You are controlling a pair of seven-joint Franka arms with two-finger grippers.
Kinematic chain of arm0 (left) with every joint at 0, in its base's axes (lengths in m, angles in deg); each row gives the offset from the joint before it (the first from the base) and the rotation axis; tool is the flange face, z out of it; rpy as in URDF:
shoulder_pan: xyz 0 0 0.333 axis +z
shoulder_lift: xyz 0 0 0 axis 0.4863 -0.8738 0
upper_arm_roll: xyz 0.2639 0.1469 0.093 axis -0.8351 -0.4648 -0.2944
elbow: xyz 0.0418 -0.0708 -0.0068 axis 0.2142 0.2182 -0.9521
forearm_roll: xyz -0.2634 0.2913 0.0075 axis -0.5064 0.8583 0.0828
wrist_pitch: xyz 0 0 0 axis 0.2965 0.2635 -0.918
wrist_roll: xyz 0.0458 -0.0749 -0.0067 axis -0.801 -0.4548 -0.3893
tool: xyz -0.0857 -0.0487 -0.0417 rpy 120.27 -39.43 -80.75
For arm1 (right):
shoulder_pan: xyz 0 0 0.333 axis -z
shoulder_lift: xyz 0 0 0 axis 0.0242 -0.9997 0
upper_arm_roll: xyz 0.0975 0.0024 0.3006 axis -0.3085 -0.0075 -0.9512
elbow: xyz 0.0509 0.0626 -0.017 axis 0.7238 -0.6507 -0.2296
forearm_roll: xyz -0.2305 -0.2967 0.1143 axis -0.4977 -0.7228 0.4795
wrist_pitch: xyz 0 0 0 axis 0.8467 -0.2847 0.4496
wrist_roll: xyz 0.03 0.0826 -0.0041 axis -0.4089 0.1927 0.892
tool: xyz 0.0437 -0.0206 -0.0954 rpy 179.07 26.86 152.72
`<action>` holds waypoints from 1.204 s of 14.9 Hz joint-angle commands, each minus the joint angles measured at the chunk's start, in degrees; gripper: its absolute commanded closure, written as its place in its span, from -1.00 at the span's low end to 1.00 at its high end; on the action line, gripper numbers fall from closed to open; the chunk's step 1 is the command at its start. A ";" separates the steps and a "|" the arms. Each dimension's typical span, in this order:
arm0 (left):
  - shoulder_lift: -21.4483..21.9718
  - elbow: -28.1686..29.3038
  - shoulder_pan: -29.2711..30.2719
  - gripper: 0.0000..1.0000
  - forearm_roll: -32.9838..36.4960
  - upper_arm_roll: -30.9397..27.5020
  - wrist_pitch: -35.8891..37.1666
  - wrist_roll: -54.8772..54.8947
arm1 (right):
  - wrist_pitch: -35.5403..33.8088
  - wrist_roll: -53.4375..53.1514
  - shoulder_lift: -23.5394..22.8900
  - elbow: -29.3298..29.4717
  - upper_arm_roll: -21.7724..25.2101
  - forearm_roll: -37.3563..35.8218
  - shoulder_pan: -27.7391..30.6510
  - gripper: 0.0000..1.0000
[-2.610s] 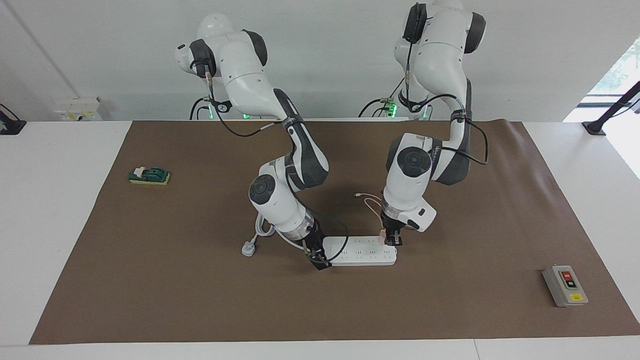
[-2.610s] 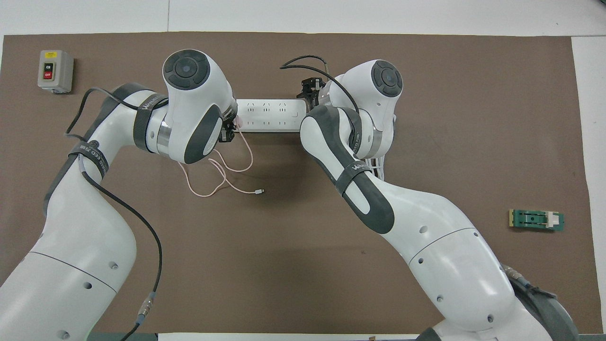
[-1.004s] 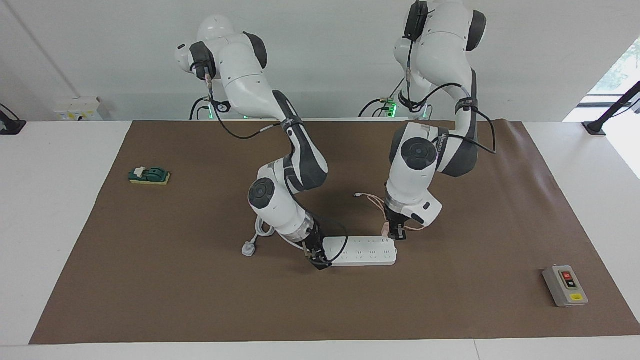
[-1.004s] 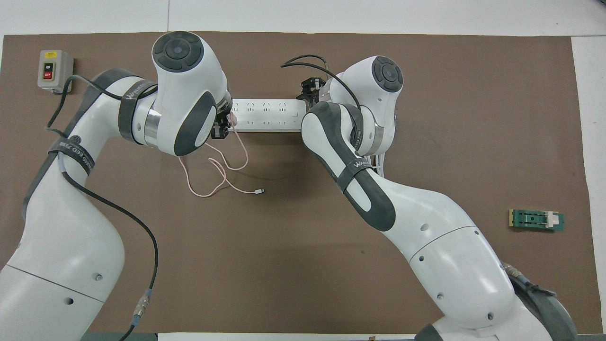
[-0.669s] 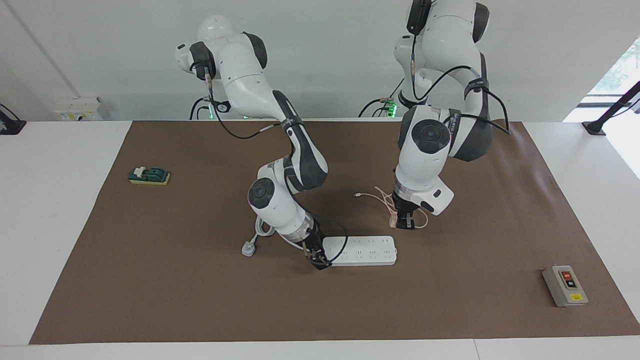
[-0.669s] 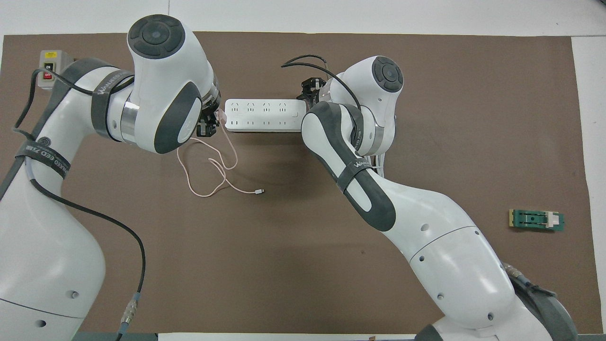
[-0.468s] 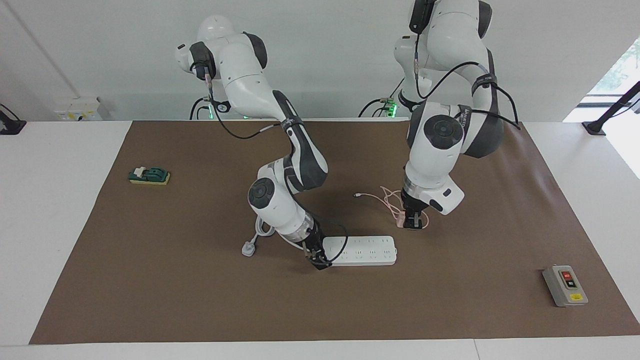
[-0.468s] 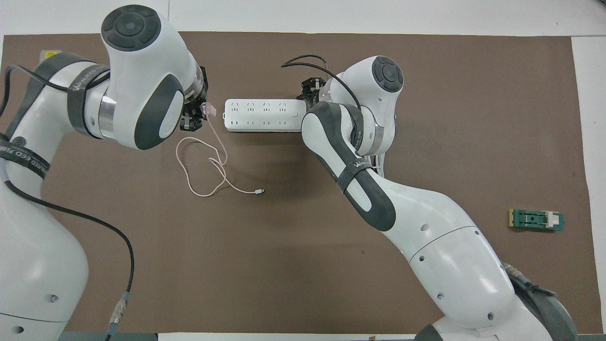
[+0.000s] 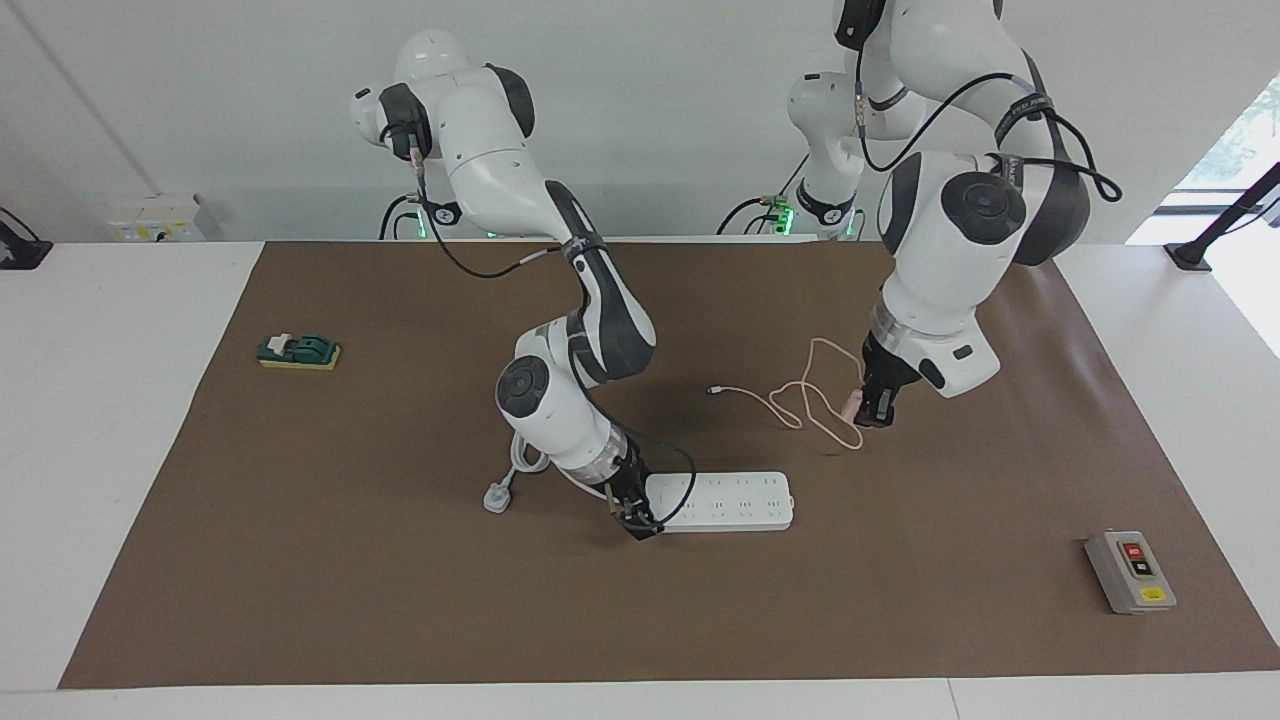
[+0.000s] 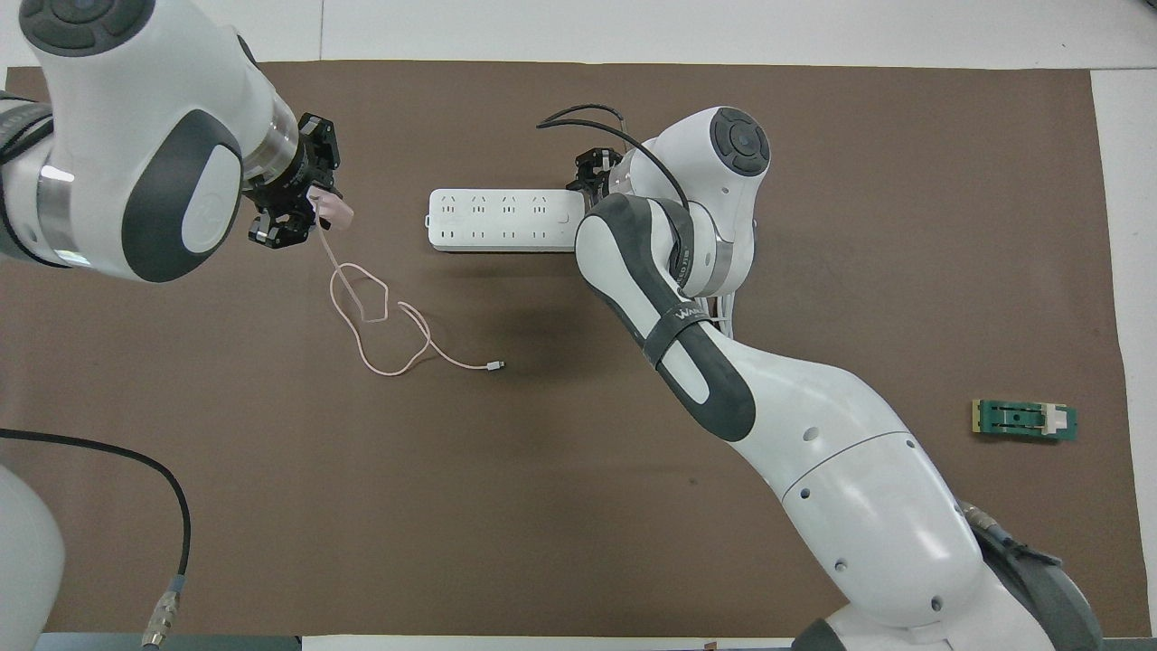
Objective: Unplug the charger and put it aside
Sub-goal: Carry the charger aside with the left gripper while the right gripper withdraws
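The pale pink charger (image 9: 853, 405) (image 10: 336, 211) is out of the white power strip (image 9: 722, 500) (image 10: 497, 219) and hangs above the brown mat, toward the left arm's end of the table. My left gripper (image 9: 872, 412) (image 10: 305, 206) is shut on it. Its thin pink cable (image 9: 815, 395) (image 10: 366, 303) trails down in loops on the mat and ends in a white connector (image 9: 712, 390) (image 10: 493, 365). My right gripper (image 9: 632, 522) (image 10: 592, 172) rests at the strip's end nearest the right arm's side.
The strip's thick white cord and plug (image 9: 497, 495) lie by the right arm. A grey box with a red button (image 9: 1130, 572) sits near the mat's corner at the left arm's end. A green part on a yellow pad (image 9: 298, 351) (image 10: 1024, 420) lies at the right arm's end.
My left gripper pulled the charger off the strip, rose and carried it toward the left arm's end, while most of the cable stayed almost in place on the mat. The right arm and the strip stayed put.
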 commanded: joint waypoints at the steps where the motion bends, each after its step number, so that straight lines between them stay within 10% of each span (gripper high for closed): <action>1: 3.05 0.54 2.95 1.00 -2.14 0.06 3.92 10.35 | 0.79 -0.56 -0.78 2.93 -0.25 -0.29 0.93 -1.00; 12: 9.30 3.60 13.94 1.00 -2.15 0.15 11.14 55.33 | -24.32 17.69 20.56 -9.27 7.29 -13.54 3.66 -1.00; 18: 12.63 25.00 19.48 1.00 -5.31 0.23 -7.44 81.74 | -38.57 48.00 33.06 -11.66 9.50 -29.89 7.78 -1.00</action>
